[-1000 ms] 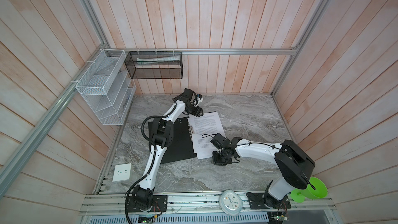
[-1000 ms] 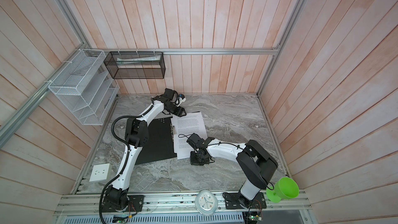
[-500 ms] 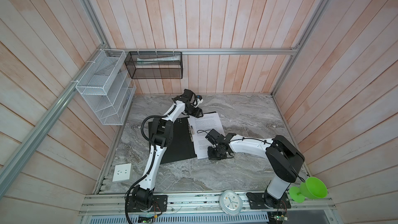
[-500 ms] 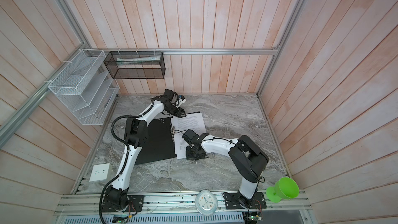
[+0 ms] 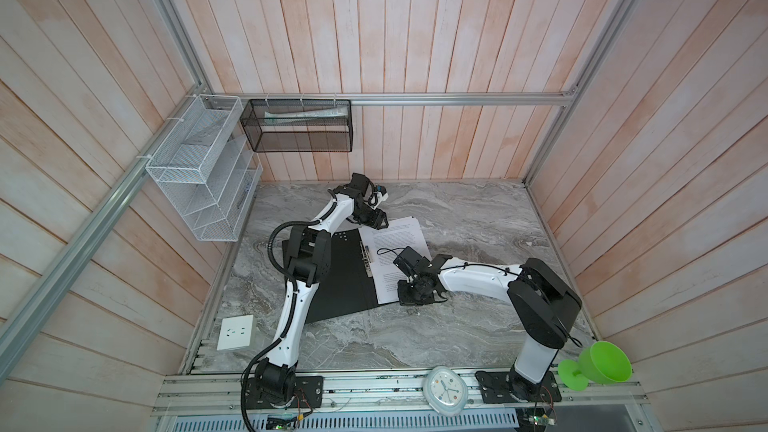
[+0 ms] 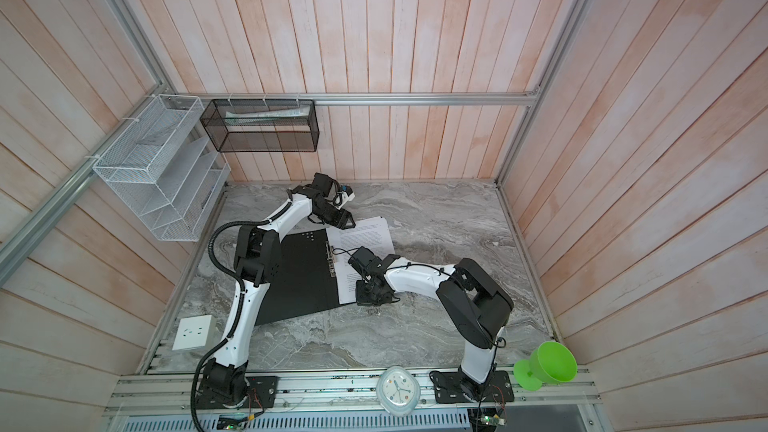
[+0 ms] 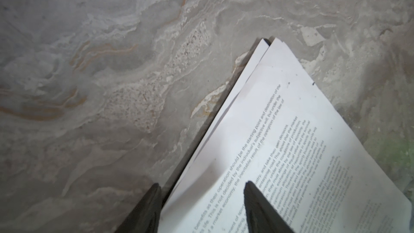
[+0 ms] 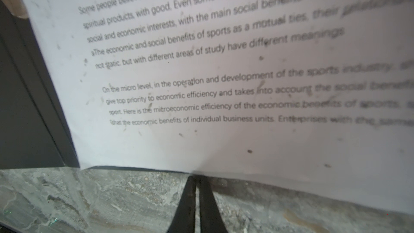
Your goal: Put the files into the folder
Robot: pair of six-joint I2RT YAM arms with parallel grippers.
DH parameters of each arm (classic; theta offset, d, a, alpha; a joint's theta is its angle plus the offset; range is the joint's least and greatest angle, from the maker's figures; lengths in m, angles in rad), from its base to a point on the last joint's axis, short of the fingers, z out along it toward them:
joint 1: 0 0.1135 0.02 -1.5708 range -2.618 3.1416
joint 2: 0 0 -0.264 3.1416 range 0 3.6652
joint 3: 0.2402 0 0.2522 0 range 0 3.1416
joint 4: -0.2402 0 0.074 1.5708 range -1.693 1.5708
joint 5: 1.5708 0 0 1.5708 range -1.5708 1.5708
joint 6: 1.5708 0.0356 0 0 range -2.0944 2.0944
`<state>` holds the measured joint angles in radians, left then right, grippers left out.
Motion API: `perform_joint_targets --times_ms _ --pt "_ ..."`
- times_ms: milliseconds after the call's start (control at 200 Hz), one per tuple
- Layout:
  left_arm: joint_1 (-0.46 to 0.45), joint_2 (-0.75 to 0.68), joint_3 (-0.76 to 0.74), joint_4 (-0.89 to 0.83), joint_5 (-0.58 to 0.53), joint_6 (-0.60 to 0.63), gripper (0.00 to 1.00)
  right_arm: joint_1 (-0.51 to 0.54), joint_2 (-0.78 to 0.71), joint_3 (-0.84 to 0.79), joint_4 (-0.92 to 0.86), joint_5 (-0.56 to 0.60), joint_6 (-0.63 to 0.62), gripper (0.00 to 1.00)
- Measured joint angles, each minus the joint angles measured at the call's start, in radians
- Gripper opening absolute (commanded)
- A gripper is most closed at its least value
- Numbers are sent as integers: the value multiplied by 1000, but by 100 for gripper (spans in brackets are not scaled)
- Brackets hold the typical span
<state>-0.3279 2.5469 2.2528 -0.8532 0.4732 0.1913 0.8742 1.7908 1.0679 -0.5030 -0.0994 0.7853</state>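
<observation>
Right claw (image 8: 196, 181) nearer, at the files (image 8: 224, 144)

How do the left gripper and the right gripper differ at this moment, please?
The left gripper is open, while the right gripper is shut. The left gripper straddles the far edge of the files, with that edge between its jaws; the right gripper's closed tips sit at the near edge. Both are black-tipped and sit low at the sheets, beside the black inside of the open folder.
</observation>
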Motion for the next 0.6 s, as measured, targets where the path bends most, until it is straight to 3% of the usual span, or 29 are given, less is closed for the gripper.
perform_joint_targets --times_ms 230,395,475,600 --pt "1 -15 99 -74 -27 5 72 2 -47 -1 -29 21 -14 15" --pt "3 -138 114 -97 -71 15 72 -8 -129 56 -102 39 -35 16" --pt "8 -267 10 -80 -74 -5 72 -45 -161 92 -105 45 -43 16" --pt "32 -521 -325 9 -37 -76 72 -177 -217 99 -64 33 -50 15"
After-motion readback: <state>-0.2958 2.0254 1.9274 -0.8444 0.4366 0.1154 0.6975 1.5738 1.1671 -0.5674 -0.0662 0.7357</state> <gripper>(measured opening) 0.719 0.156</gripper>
